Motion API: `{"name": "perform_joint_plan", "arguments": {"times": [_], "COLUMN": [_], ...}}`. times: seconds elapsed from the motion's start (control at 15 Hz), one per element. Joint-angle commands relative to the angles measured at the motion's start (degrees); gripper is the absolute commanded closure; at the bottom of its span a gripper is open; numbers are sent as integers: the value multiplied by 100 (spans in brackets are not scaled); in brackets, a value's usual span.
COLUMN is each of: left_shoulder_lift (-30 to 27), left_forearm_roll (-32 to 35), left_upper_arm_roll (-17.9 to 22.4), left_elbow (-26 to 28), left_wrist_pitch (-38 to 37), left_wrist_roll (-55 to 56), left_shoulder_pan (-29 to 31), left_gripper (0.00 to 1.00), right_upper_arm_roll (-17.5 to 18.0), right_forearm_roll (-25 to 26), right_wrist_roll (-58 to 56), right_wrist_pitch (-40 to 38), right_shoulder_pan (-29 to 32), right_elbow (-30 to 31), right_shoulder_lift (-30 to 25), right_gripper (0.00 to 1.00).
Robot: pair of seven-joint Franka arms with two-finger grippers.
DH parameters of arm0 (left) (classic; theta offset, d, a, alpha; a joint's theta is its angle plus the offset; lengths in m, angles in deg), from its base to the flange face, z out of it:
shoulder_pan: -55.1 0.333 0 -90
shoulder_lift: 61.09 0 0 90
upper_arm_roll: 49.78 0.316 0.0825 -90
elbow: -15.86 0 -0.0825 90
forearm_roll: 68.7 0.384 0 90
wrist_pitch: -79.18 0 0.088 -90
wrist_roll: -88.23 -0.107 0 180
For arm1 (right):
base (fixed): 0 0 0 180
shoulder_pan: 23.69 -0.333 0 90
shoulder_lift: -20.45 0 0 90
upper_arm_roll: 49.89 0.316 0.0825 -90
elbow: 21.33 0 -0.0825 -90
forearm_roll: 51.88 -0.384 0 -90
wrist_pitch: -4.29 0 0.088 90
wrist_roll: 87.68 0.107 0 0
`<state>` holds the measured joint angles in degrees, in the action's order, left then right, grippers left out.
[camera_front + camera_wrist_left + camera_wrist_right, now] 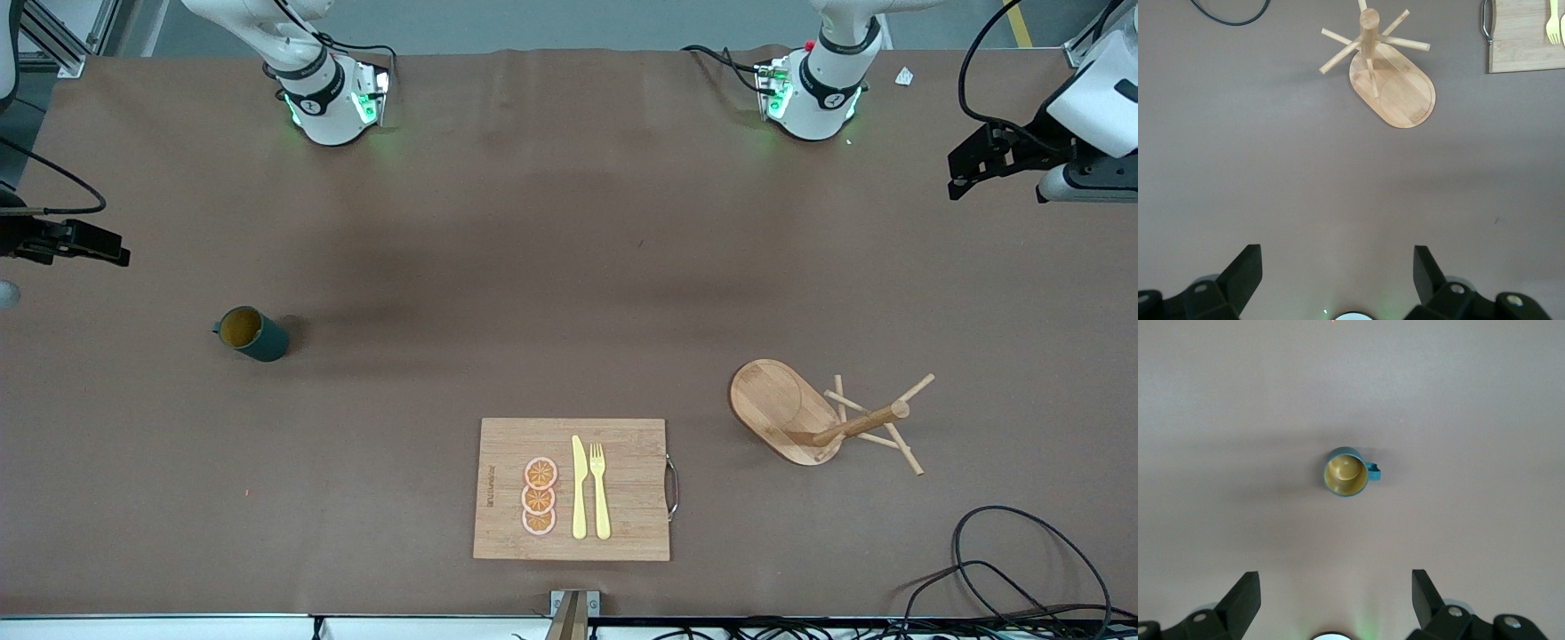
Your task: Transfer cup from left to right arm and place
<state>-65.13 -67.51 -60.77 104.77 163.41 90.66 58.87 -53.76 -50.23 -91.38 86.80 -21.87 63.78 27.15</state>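
- Noting first the cup (253,333): we see it upright on the brown desk (533,293), toward the right arm's end, with nothing touching it. Its dark teal outside and mustard-yellow inside show clearly, and the small handle (1373,472) sticks out from its side.
- We find the right pincer (76,242) raised above the desk's edge at the right arm's end. In the right wrist view its two dark fingers (1245,597) stand wide apart with nothing between them, and the cup (1346,473) sits on the desk below, well clear of them.
- We find the left pincer (987,160) raised above the desk at the left arm's end. Its fingers (1245,270) are likewise spread apart and hold nothing.
- We record a wooden mug tree (831,418) with an oval base on the desk toward the left arm's end, nearer the front camera than the cup.
- We record a wooden cutting board (573,489) near the front edge, mid-desk, carrying three orange slices (539,496), a yellow knife (579,489) and a yellow fork (600,491) side by side.
- We note a black cable (1022,569) looped at the front corner, left arm's end.
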Motion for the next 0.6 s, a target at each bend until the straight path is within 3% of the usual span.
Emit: {"name": "perform_joint_plan", "arguments": {"times": [0.0, 0.53], "left_shoulder_lift": [-97, -97], "left_forearm_roll": [-93, -93], "left_upper_arm_roll": [-9, -9], "left_elbow": [21, 21], "left_wrist_pitch": [-3, -3], "left_wrist_roll": [12, 3], "left_shoulder_pan": [45, 45], "left_gripper": [0, 0], "right_upper_arm_roll": [44, 0], "right_forearm_roll": [28, -42], "right_wrist_roll": [123, 132], "right_wrist_pitch": [-261, -429], "right_shoulder_pan": [20, -59], "right_elbow": [-47, -30], "right_shoulder_lift": [-186, -573], "right_gripper": [0, 0]}}
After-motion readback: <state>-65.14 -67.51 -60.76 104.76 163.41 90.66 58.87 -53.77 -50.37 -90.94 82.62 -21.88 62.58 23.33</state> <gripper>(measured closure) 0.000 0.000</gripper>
